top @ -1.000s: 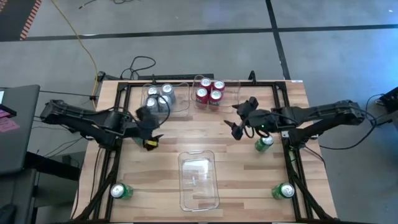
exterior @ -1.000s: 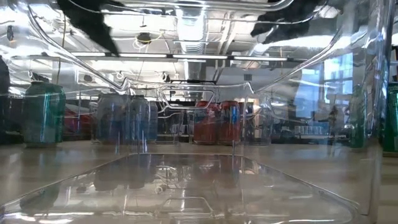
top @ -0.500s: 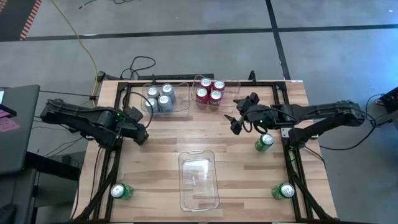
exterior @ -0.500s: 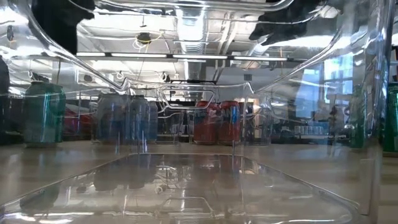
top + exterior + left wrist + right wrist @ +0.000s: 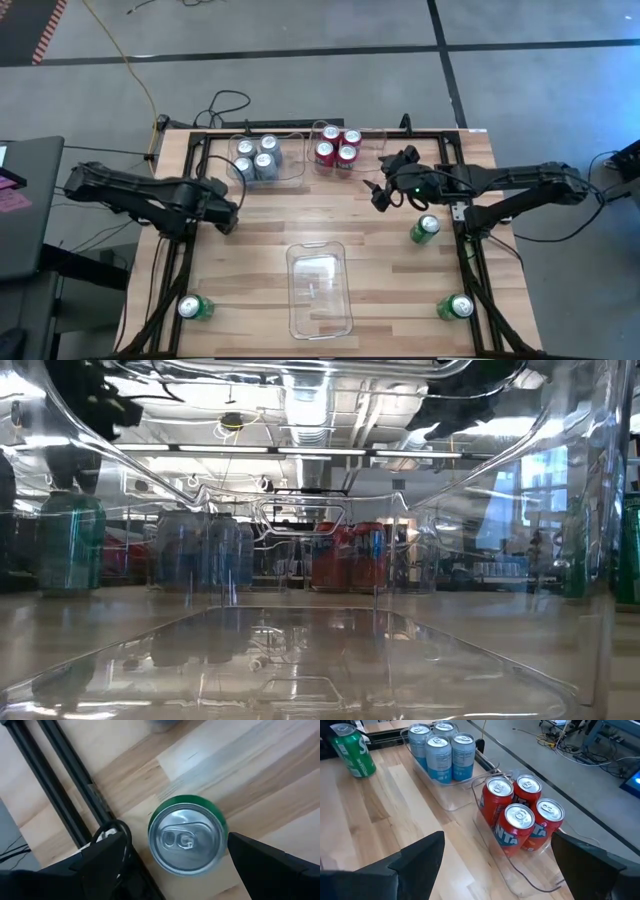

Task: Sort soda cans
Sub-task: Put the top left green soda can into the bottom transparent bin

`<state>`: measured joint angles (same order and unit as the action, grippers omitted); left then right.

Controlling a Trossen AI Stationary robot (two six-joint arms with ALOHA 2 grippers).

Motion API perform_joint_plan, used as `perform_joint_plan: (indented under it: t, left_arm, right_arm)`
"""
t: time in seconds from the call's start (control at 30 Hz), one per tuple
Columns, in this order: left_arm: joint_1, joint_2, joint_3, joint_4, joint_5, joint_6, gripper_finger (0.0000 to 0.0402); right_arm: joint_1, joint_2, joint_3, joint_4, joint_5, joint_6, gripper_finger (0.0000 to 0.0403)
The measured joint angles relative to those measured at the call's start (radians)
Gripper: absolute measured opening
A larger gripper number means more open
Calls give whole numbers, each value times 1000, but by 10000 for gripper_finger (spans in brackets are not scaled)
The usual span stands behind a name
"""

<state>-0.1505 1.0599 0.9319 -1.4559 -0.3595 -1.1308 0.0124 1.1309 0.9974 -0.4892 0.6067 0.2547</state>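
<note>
We see a pale butcher-block wooden table (image 5: 270, 235) with a clear, empty plastic bin (image 5: 320, 290) at its near middle, and we take that bin as our landmark. Beyond it, at the far edge, a second clear bin (image 5: 290, 172) holds four silver-grey soda cans (image 5: 256, 158), and a third clear bin (image 5: 520, 870) beside that one holds four red soda cans (image 5: 338, 148). Both groups look sorted; we judge the green cans are the step in hand. Three green cans show in the overhead view: one to the landmark's near left (image 5: 195, 307), one to its near right (image 5: 458, 306), one to its far right (image 5: 424, 229). The left gripper (image 5: 175, 855), to the landmark's far left, hangs straight over a fourth green can (image 5: 187, 838), fingers spread wide on either side and not touching it. The next move likely calls for lowering, closing on the smooth round wall, and carrying it to the landmark. The right gripper (image 5: 495, 860), fingers apart and empty, waits beyond the landmark near the red cans. All cans are glossy cylinders with brushed silver tops and pull tabs.
</note>
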Motion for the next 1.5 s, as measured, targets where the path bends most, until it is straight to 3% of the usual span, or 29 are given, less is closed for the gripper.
perform_joint_plan:
  t: [0.37, 0.7, 0.9, 1.03, 1.5]
  left_arm:
    - [36, 0, -139, 131, 79, 94, 346]
    - [47, 0, -149, 198, 54, 135, 343]
    - [47, 0, -149, 281, 20, 143, 304]
    - [47, 1, -146, 321, 17, 143, 301]
    - [39, 3, 133, 293, 19, 269, 301]
  right_arm:
    - [7, 0, 0, 8, -6, 9, 380]
    - [6, 0, 0, 11, -6, 9, 380]
    - [6, 0, 0, 11, -6, 9, 380]
    - [6, 0, 0, 11, -6, 8, 380]
    - [7, 0, 0, 2, -5, 8, 380]
